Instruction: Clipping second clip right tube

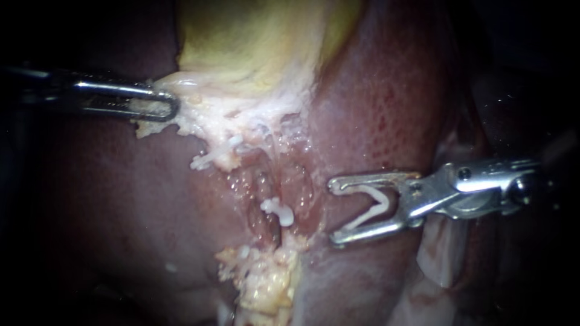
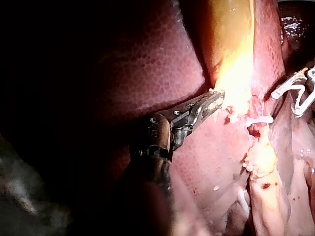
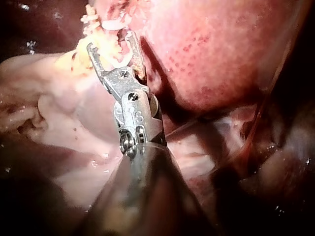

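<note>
My right instrument comes in from the right with its jaws wide apart and a white V-shaped clip seated between them, touching both. Its tips stand just right of the dissected groove and touch no tube. In that groove a white clip sits on a reddish tube. Another white clip lies higher and to the left. My left instrument is shut on the pale gallbladder edge. The right wrist view shows the loaded jaws short of a placed clip.
The yellow gallbladder hangs above the groove, with red liver to its right. Yellowish fatty tissue lies below the tubes. In the left wrist view my left instrument pulls the edge while my right instrument waits beyond.
</note>
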Controlling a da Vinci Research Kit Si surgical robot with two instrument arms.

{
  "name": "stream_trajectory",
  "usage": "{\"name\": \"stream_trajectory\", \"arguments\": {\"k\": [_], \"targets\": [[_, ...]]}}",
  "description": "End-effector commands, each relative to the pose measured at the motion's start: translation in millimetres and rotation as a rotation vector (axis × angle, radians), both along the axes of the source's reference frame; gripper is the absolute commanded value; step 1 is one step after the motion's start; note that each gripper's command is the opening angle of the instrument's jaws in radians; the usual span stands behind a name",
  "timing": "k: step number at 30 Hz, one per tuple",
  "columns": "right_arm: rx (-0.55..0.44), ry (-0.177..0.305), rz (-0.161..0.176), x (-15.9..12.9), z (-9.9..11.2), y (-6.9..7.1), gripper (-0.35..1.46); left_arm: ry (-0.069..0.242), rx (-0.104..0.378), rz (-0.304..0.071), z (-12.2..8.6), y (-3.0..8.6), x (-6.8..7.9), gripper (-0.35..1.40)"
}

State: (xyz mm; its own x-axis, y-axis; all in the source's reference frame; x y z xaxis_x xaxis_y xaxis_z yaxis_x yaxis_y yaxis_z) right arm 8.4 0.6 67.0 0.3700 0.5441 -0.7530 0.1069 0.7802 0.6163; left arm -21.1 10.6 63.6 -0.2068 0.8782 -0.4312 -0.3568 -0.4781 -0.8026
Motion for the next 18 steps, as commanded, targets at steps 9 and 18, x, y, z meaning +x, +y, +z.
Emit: {"name": "stream_trajectory", "arguments": {"k": [9,18], "targets": [[0.089,-0.006,0.050,2.1,3.9,0.8,0.49,0.001,0.000,0.000,0.0,0.0,-0.1,-0.35],[0.162,0.011,0.101,5.1,5.1,1.2,0.49,0.001,0.000,-0.001,0.0,-0.1,-0.2,-0.35]]}}
